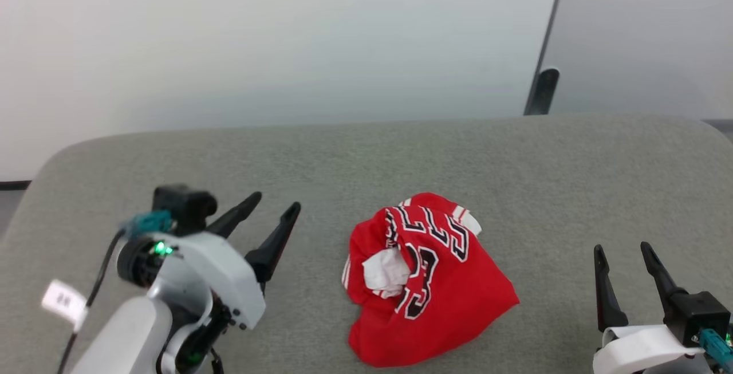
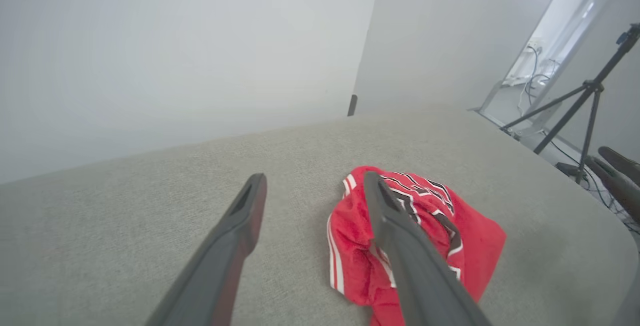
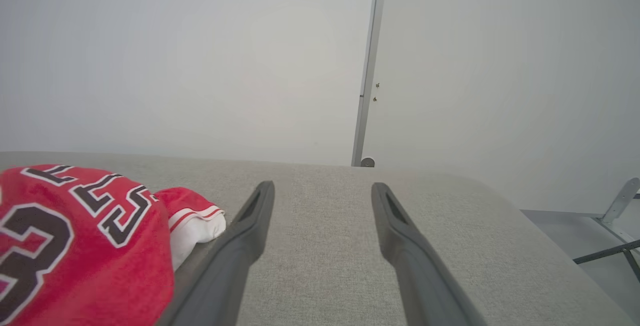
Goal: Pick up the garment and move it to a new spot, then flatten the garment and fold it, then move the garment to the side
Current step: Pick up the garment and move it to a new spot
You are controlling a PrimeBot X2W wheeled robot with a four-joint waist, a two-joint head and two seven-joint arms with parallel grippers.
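Red garment crumpled mid grey padded table in head view. Left gripper and right gripper flank it, both spread, empty.
Left wrist view: garment partly behind one finger. Best to pinch raised fold, lift clear.
Right wrist view: bare padding ahead, rounded far corner. Room there for new spot.

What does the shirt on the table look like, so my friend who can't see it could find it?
Look at the big grey padded table in front of the pale wall. Near its front, between the left gripper and the right gripper, lies the garment, crumpled in a heap. It is the bright red thing there, with white bits and black, white-edged numbers and letters.
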